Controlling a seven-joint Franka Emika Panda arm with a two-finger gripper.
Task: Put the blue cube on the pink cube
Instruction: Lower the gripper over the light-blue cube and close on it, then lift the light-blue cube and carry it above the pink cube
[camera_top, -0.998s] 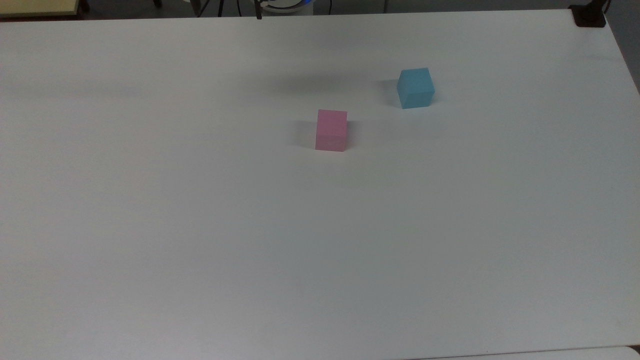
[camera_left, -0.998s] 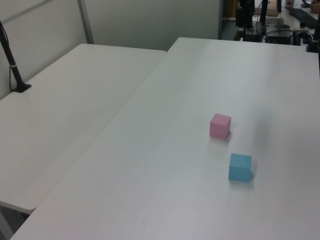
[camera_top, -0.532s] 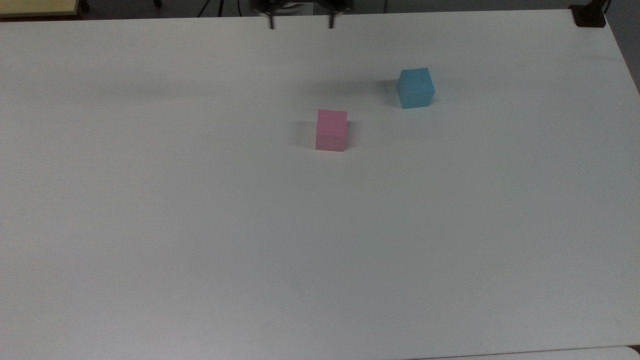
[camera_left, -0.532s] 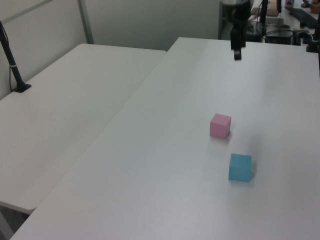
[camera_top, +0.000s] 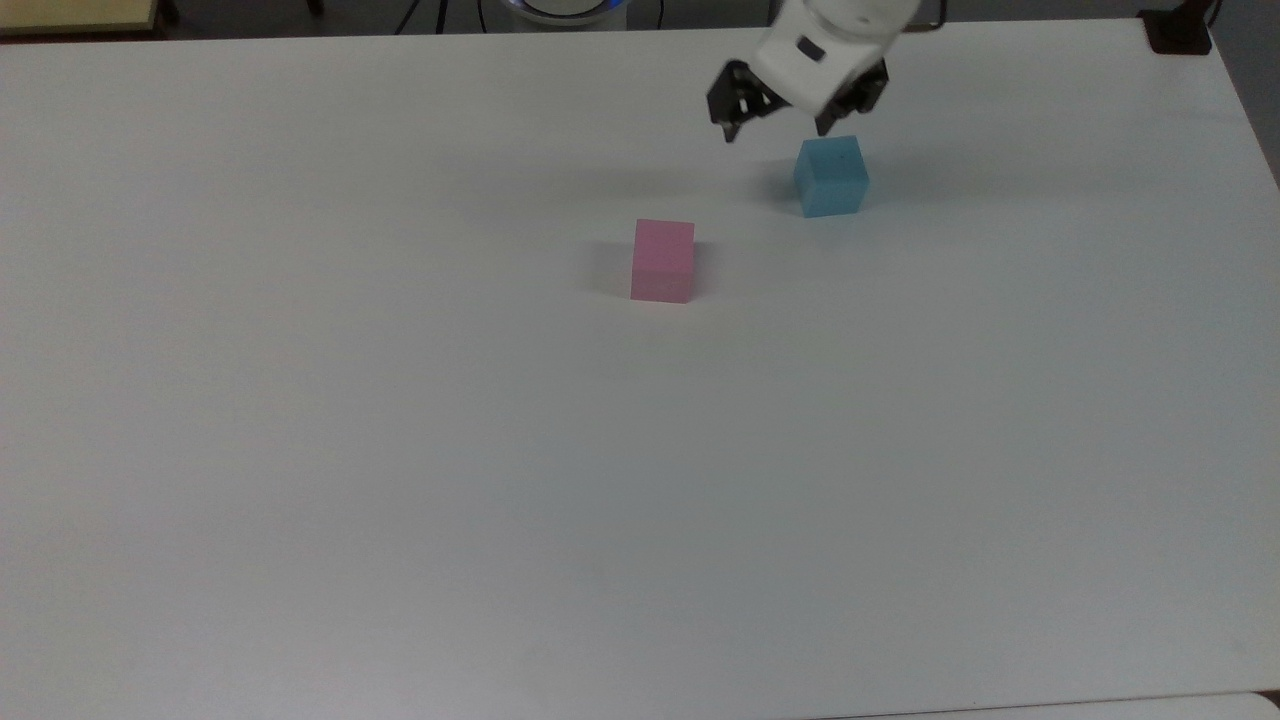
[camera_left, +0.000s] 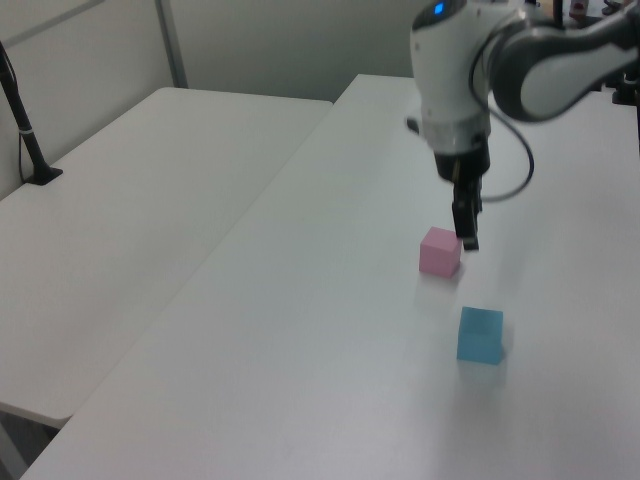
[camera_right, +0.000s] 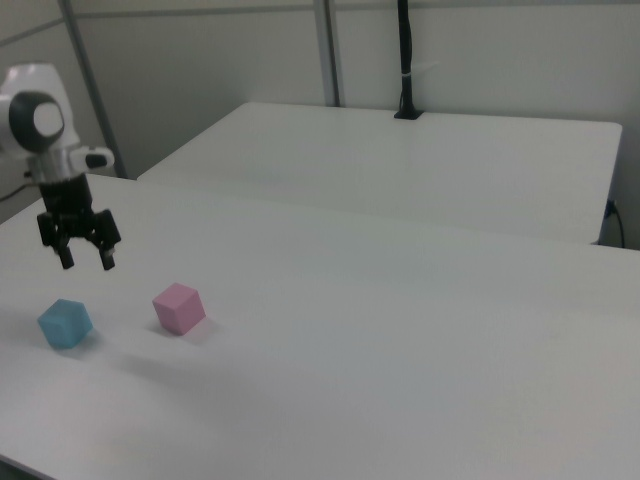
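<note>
My gripper hangs in the air with its two dark fingers spread apart and nothing between them, touching neither cube. In the top view it sits just above and to the left of the blue cube; in the right view it floats above the blue cube, clearly off the surface.

Working from the near edge outward in the top view, I see a broad stretch of bare white table, then the pink cube near the middle, then the blue one farther back and to the top view's right, well apart from the pink. Both rest flat on the table. The pink cube sits nearly square to the table edges, while the blue one is turned slightly, showing a corner. Being cubes, neither has a long side to speak of.

Beyond, in the right view, a second white table adjoins mine, with a black pole standing at its far edge against pale wall panels.
</note>
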